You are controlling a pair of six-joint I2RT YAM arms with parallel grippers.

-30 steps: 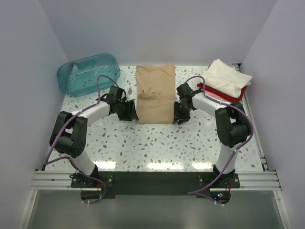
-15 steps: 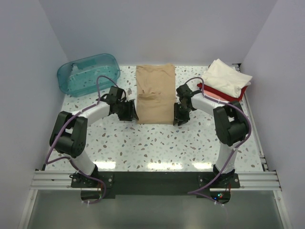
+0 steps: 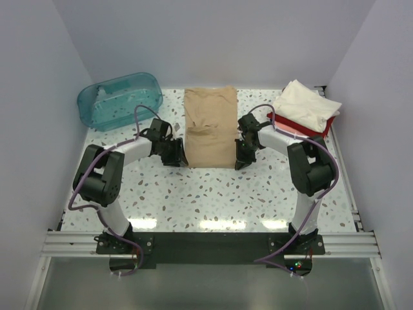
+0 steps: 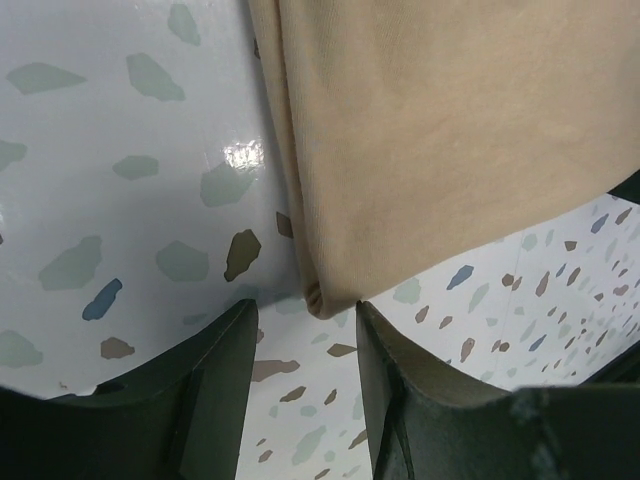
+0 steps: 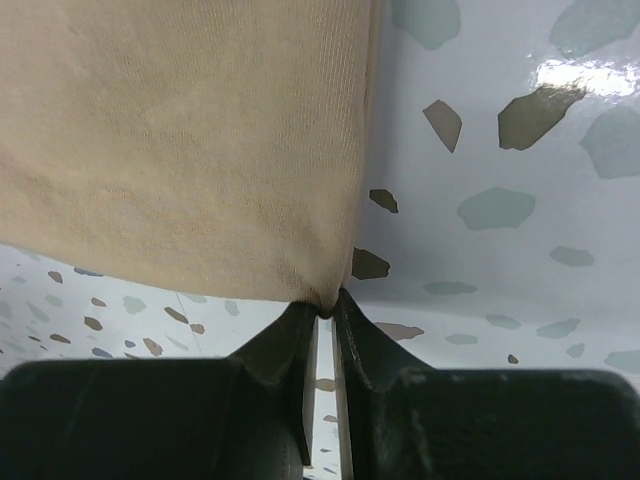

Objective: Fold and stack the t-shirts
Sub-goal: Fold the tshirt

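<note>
The tan t-shirt [image 3: 210,126] lies as a long folded strip in the middle of the table, with its near edge towards the arms. My right gripper [image 3: 240,159] is at the near right corner. In the right wrist view its jaws [image 5: 325,305] are pinched together on the corner of the tan cloth [image 5: 190,140]. My left gripper [image 3: 177,155] is at the near left corner and stands open. In the left wrist view the tan corner [image 4: 335,295] sits just ahead of the gap between the fingertips [image 4: 232,330]. A cream-white t-shirt [image 3: 310,103] lies folded on a pink and a red t-shirt [image 3: 282,121] at the back right.
A translucent teal tub [image 3: 119,100] stands at the back left. White walls close in the speckled table [image 3: 213,194] on three sides. The aluminium rail [image 3: 206,242] with the arm bases runs along the near edge.
My right gripper's jaws have closed on the near right corner of the tan t-shirt. The left arm has shifted slightly towards the shirt's near left corner, still open.
</note>
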